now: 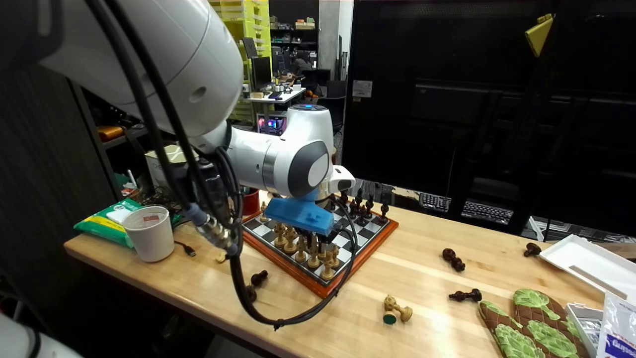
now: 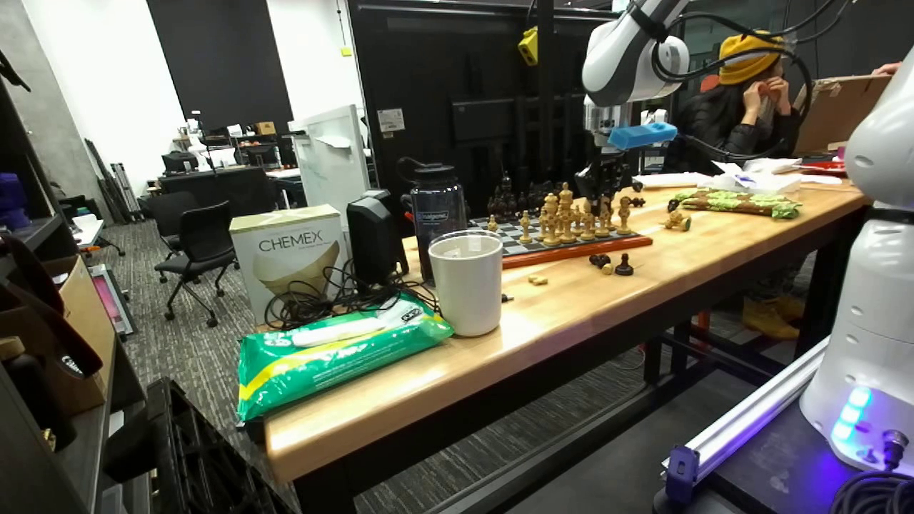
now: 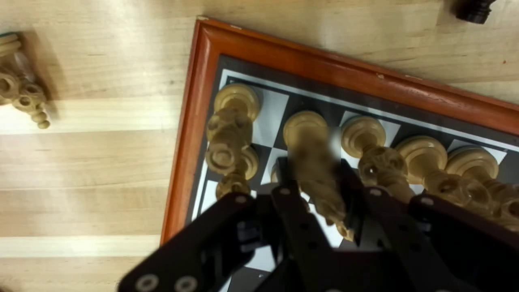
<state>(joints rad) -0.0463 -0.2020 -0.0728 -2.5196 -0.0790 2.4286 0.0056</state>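
In the wrist view my gripper (image 3: 315, 167) is shut on a tan chess piece (image 3: 305, 121), with a dark finger against either side of it. Part of that piece is blurred there. Its round base appears over the chessboard (image 3: 348, 68), near the edge; I cannot tell whether it touches. Another tan piece (image 3: 229, 123) stands at the board's corner, left of the fingers. Close on the right is a further tan piece (image 3: 363, 136). Both exterior views show the gripper (image 2: 601, 187) low among the tan pieces, its fingertips partly hidden. Dark pieces (image 1: 368, 205) stand on the board's far side.
Tan pieces (image 1: 395, 311) and a dark piece (image 1: 465, 295) lie on the table beside the board. A white cup (image 2: 468, 285), green packet (image 2: 343, 357) and dark bottle (image 2: 437, 207) are at one end. Oven mitts (image 1: 544, 318) and a white tray (image 1: 579, 253) are at the opposite end.
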